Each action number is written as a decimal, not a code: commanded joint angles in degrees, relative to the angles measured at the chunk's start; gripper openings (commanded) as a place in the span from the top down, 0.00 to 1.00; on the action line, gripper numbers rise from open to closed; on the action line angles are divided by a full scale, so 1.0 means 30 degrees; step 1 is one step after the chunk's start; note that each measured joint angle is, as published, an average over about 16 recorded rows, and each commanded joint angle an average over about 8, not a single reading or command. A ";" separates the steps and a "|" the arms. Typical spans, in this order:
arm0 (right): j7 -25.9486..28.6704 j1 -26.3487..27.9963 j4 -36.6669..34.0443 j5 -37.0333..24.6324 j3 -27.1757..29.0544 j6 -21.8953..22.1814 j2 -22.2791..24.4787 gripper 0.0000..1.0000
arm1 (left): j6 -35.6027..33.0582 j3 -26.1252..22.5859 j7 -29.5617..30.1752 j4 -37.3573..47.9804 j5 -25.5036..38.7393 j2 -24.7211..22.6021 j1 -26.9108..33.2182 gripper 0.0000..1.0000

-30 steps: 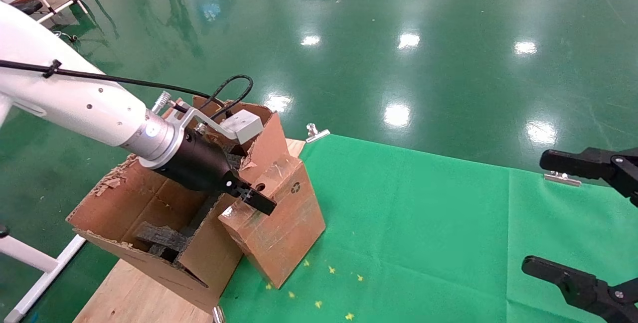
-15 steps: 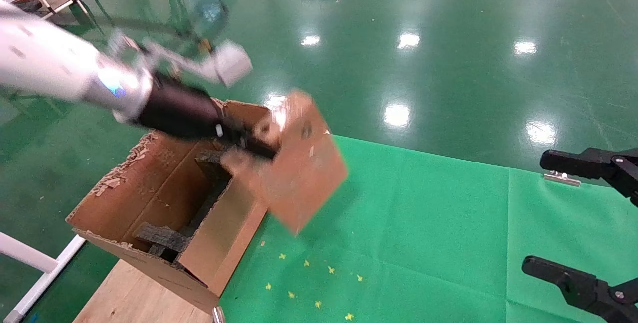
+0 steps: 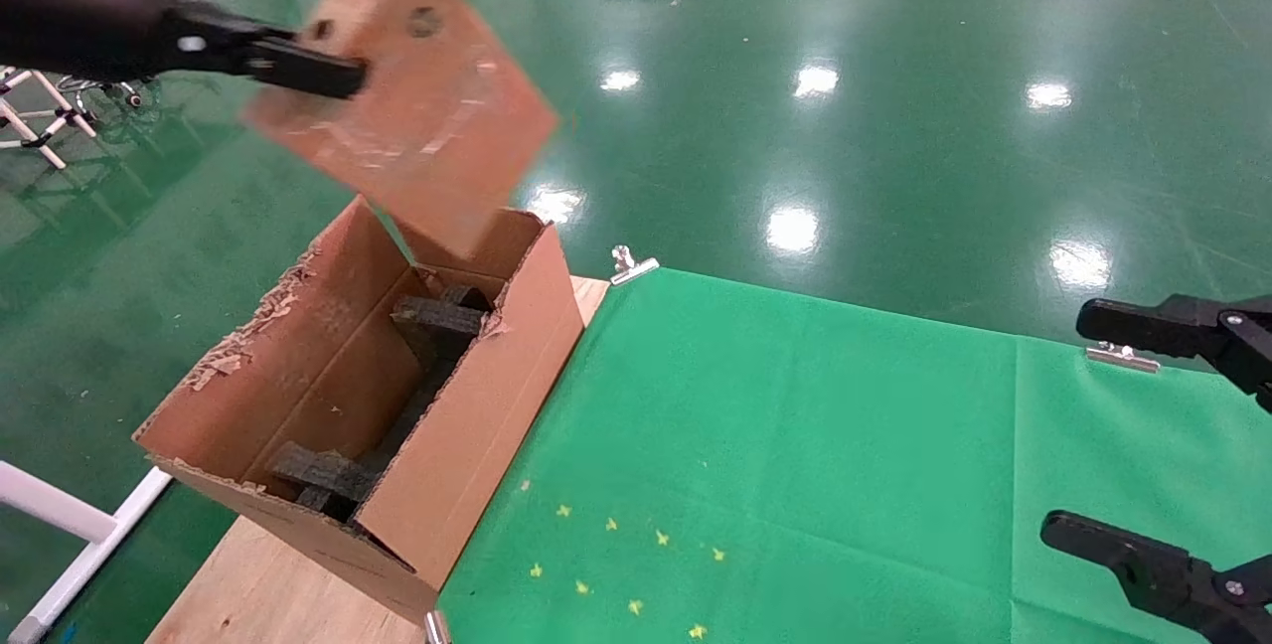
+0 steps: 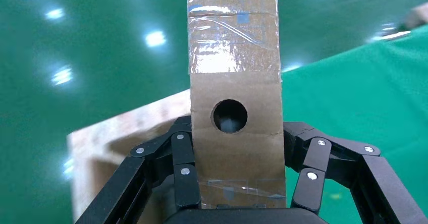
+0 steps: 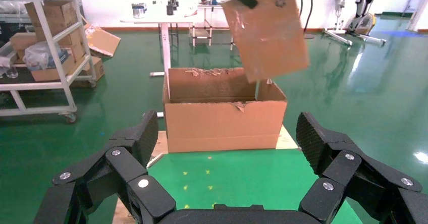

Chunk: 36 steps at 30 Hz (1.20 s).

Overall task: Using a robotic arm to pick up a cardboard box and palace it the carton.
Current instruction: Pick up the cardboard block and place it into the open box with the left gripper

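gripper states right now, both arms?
Left gripper: shut on the cardboard box, held in the air above the carton.
Right gripper: open, holding nothing, parked at the right over the green cloth.

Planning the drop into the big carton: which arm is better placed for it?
Left. Its claw is shut on the small box, held in the air above the carton. The right claw sits open and apart over the green cloth.
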<state>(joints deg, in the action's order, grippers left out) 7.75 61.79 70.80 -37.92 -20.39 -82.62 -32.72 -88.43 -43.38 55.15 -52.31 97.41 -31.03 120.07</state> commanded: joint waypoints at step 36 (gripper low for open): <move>-0.0001 0.0000 0.0000 0.0001 -0.0001 0.0000 0.0000 0.00 | 0.5366 -0.1454 -0.6489 1.0523 0.1912 0.0380 -0.4181 1.00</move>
<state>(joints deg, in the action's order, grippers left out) 7.75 61.79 70.80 -37.92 -20.39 -82.62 -32.71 -72.41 -47.66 35.70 -20.84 103.06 -29.85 107.66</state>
